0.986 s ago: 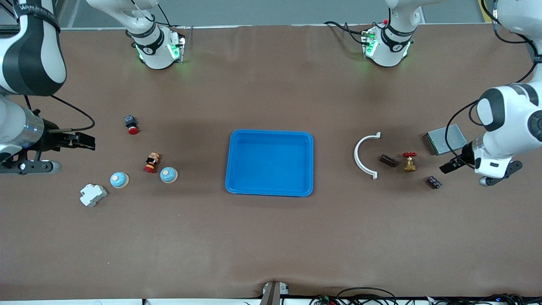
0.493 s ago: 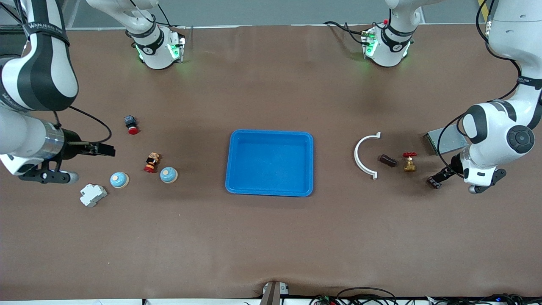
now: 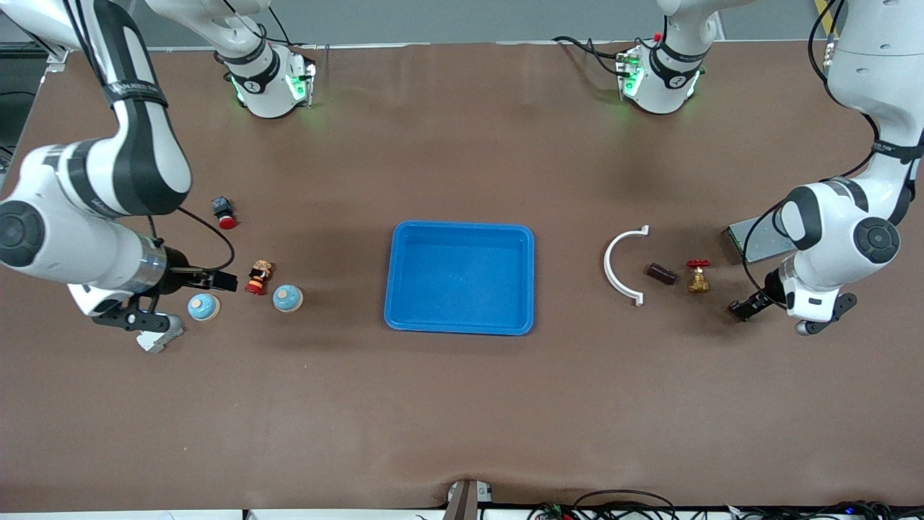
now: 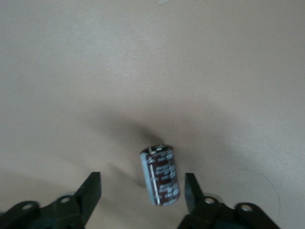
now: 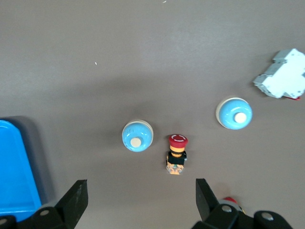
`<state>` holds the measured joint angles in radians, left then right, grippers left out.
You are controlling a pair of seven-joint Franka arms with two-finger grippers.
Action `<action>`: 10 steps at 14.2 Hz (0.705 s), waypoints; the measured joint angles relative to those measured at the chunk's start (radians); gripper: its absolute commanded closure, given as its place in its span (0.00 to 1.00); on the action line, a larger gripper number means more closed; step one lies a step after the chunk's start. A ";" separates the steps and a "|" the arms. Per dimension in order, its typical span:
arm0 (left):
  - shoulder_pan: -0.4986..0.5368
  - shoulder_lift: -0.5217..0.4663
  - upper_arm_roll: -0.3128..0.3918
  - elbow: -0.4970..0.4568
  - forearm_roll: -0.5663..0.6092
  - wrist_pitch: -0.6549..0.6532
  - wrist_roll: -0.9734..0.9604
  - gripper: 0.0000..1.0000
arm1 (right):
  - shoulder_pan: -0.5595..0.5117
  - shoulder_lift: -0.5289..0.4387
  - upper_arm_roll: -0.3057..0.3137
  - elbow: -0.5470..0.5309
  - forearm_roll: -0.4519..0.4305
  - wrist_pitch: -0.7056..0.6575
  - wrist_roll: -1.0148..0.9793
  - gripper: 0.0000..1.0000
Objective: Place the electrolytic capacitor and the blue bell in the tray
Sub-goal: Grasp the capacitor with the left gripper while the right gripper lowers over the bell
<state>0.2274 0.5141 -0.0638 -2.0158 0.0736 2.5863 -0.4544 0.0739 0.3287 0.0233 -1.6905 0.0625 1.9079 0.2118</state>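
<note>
The left gripper (image 4: 140,191) is held open low over the table (image 3: 462,404), its two fingers standing on either side of the electrolytic capacitor (image 4: 160,175), which lies on its side between them without being touched. In the front view the left gripper (image 3: 743,309) covers that capacitor, at about 4 o'clock from the brass valve with a red handwheel (image 3: 697,276).

The right gripper (image 3: 216,281) is held open above the table between two blue bells. One blue bell (image 3: 287,297) lies at 9 o'clock from the tray (image 3: 460,324), and the second blue bell (image 3: 203,307) lies farther toward the right arm's end. Between them, a small red-capped push button (image 3: 258,277) stands at about 10 o'clock from the first bell.

The blue tray sits at the table's middle with nothing in it.

A white curved clip (image 3: 622,266) and a dark brown cylinder (image 3: 661,273) lie between tray and valve.
</note>
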 measured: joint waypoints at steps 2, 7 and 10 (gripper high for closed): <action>-0.002 0.025 -0.001 0.000 0.000 0.027 0.000 0.40 | 0.007 0.001 0.000 -0.048 0.000 0.072 0.001 0.00; -0.003 0.038 -0.012 0.002 0.000 0.035 -0.001 1.00 | 0.018 0.026 0.001 -0.120 0.000 0.170 0.001 0.00; -0.003 0.036 -0.021 0.007 0.000 0.025 -0.002 1.00 | 0.025 0.060 0.001 -0.138 0.000 0.225 0.001 0.00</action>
<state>0.2241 0.5502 -0.0843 -2.0083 0.0735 2.6110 -0.4569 0.0987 0.3884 0.0240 -1.8282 0.0627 2.1331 0.2131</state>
